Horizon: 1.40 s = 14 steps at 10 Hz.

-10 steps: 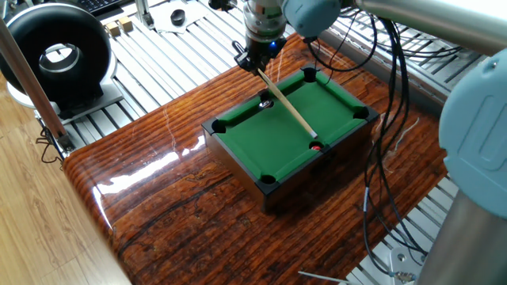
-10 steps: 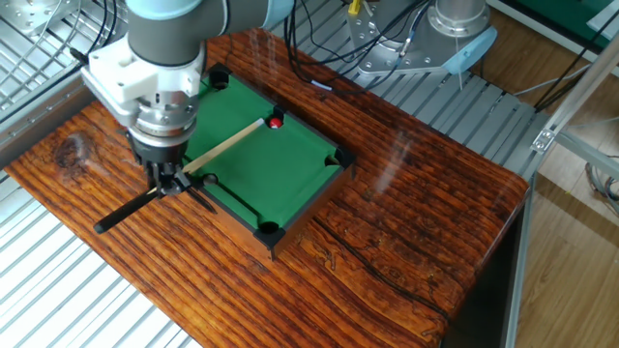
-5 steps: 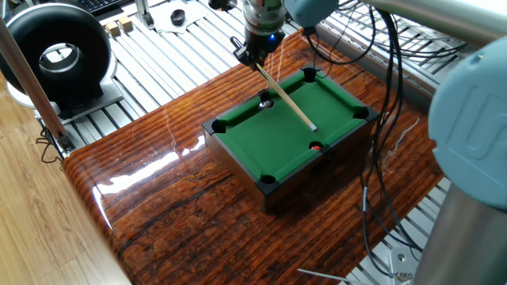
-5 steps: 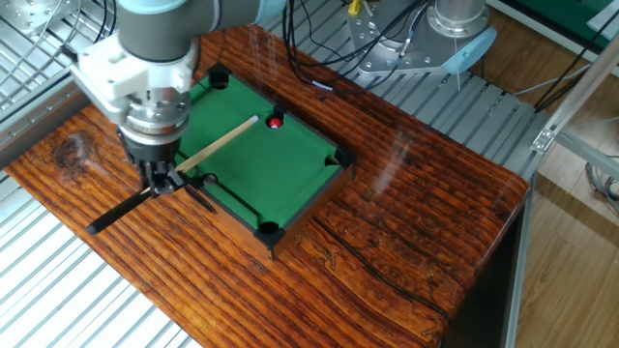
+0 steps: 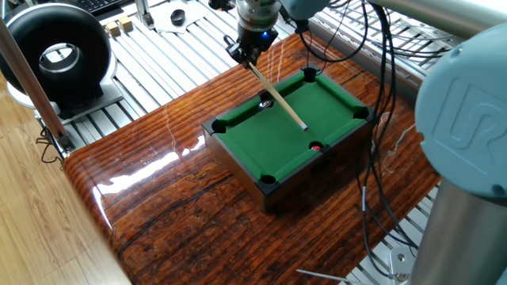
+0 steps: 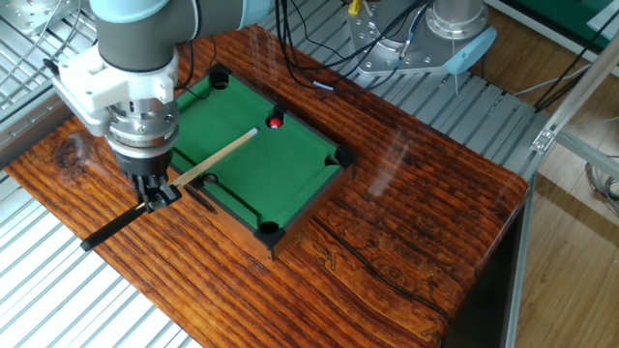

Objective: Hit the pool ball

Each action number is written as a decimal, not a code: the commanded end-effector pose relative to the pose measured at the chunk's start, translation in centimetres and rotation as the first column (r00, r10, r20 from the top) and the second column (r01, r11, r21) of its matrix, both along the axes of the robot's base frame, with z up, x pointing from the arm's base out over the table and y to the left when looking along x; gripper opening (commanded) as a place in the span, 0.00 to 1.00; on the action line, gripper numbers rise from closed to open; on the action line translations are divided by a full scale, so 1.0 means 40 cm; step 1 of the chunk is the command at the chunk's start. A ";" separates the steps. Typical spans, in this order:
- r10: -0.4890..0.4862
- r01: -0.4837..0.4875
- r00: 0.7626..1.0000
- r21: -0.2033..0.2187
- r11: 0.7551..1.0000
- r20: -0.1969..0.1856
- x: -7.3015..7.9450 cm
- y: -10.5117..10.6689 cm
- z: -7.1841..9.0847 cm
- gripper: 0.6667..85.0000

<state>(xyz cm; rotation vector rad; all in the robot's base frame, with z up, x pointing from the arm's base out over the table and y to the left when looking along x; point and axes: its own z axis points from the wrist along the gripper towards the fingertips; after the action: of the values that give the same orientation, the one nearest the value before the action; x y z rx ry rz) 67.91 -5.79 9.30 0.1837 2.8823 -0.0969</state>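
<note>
hand (image 6: 155,188) clamped on cue stick (image 6: 208,164), off pool table (image 6: 290,164) rim on side away from ball. pool ball (image 6: 276,122) sits by opposite long rail, in side pocket. cue's long axis points nearly at ball; tip short of it, gap open.

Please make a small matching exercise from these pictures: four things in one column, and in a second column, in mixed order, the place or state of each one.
Things:
1. pool ball
2. cue stick
3. gripper
4. miniature pool table

Places or states:
A. stands on the wooden tabletop
B. lies in a side pocket
C. slants over the felt, tip short of the ball
D. shut on the stick, outside the rail

Pairs: 1-B, 2-C, 3-D, 4-A
</note>
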 end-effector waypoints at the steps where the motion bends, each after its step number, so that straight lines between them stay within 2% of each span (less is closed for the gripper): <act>1: -0.010 0.010 1.000 0.039 0.999 -0.003 0.014 0.026 0.001 0.00; 3: 0.035 -0.034 0.999 0.042 0.999 -0.038 0.000 0.036 0.001 0.00; 4: 0.055 -0.053 0.998 0.058 0.997 -0.044 0.000 0.056 0.000 0.00; 6: 0.033 -0.030 0.999 0.066 0.997 -0.043 0.012 0.076 0.000 0.00; 8: 0.024 -0.021 0.999 0.059 0.998 -0.040 0.025 0.069 -0.012 0.00; 10: 0.023 -0.019 0.999 0.073 0.997 -0.044 0.022 0.087 -0.014 0.00; 12: 0.055 -0.050 0.995 0.071 0.996 -0.078 -0.021 0.116 0.009 0.00; 13: 0.086 -0.080 0.993 0.086 0.993 -0.079 -0.046 0.143 0.024 0.00; 14: 0.160 -0.152 0.985 0.122 0.981 -0.061 -0.064 0.187 0.045 0.00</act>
<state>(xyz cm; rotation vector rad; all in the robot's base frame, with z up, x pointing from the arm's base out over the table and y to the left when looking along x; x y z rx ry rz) 66.88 -0.76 9.81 0.0755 2.9603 0.0176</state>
